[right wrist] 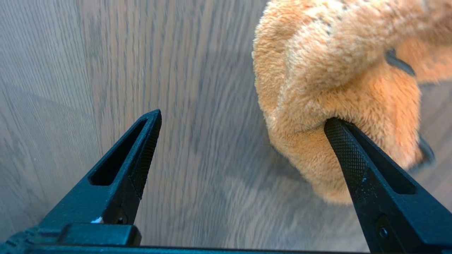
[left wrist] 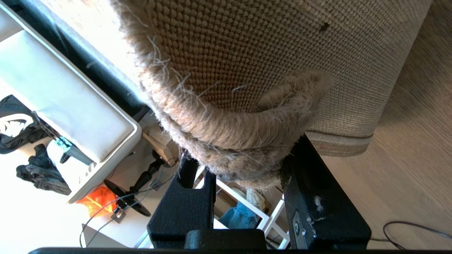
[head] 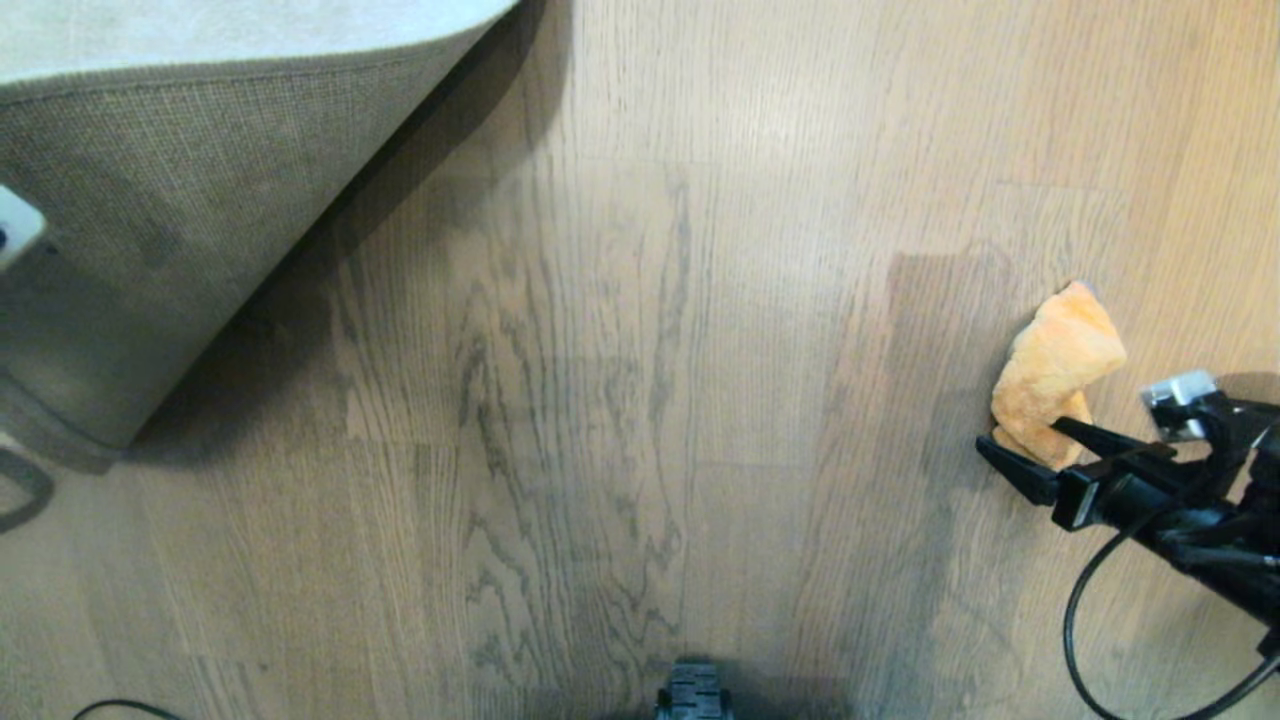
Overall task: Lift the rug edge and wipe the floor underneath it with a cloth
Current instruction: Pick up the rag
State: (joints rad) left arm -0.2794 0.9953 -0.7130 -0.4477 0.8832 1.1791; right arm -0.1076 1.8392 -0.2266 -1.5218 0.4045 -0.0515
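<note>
Meanwhile, our left claw (left wrist: 243, 165) clamps the rug edge (head: 200, 200), holding it lifted at far left above the floor (head: 620, 400). Our right claw (head: 1030, 448) stands wide at right, one finger touching the orange cloth (head: 1055, 370).

Pale grey-beige rug edge with coarse tan woven backing (head: 180, 210) runs off head view's top and left. Left gripper (left wrist: 243, 176) mostly hidden beside it; only a white bit shows. Fluffy orange-yellow terry cloth (right wrist: 339, 91): far side cut off in right wrist view.
</note>
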